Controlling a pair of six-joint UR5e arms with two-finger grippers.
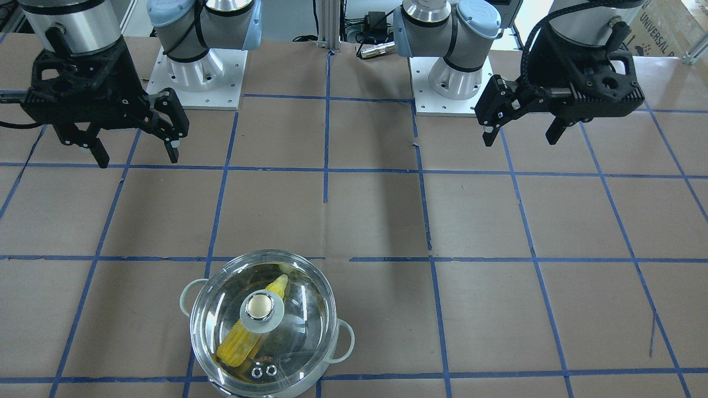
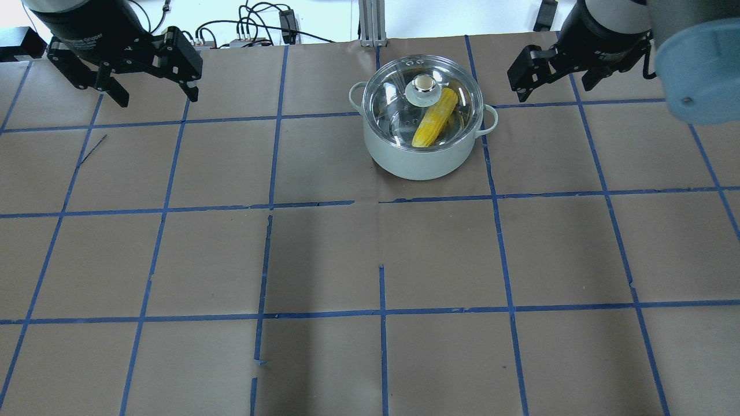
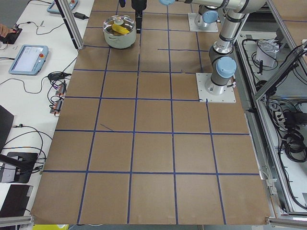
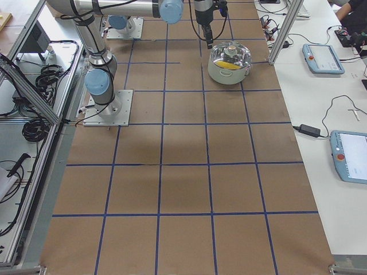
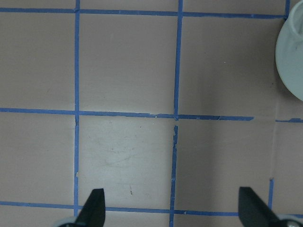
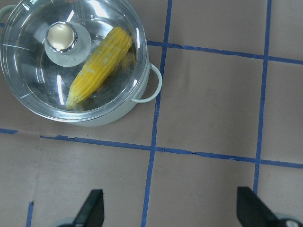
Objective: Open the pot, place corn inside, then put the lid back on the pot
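The pot (image 2: 425, 156) stands near the far edge of the worktop (image 2: 324, 254), with the corn (image 2: 435, 117) lying slantwise inside it and the glass lid (image 2: 399, 107) seated on its rim, so the job looks finished. The left arm (image 2: 87, 26) and right arm (image 2: 607, 29) hang apart from the pot, one on either side, each with its jaws spread wide and holding nothing. If the lid needed lifting, I judge it slick, breakable and best pinched by the knob (image 2: 425, 84) at its centre; the corn looks light, stiff and bumpy enough to grip across its middle.
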